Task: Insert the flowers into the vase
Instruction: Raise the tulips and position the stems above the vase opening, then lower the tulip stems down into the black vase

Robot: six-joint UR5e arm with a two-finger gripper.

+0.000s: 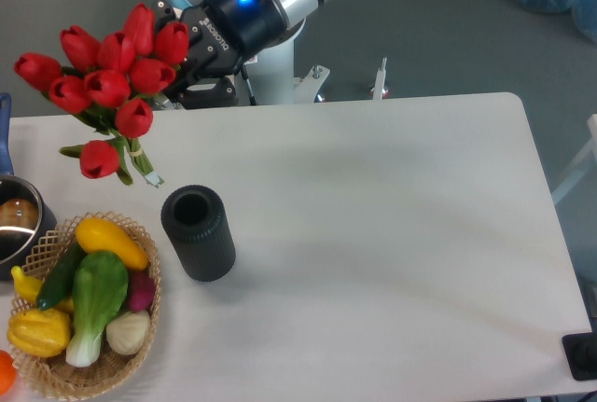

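The flowers [107,80], a tied bunch of red tulips with green stems, hang in the air above the table's back left. Their stem ends point down and right, up and left of the vase's mouth and apart from it. My gripper [173,85] comes in from the upper right and is shut on the flowers just behind the heads; its fingertips are mostly hidden by the blooms. The vase [198,232], a dark ribbed cylinder, stands upright on the white table [392,234] with its round mouth open and nothing in it.
A wicker basket [51,365] with yellow and green vegetables sits at the front left, close to the vase. A metal pot [17,225] with a blue handle is at the left edge. The robot's base stands behind the table's back edge.
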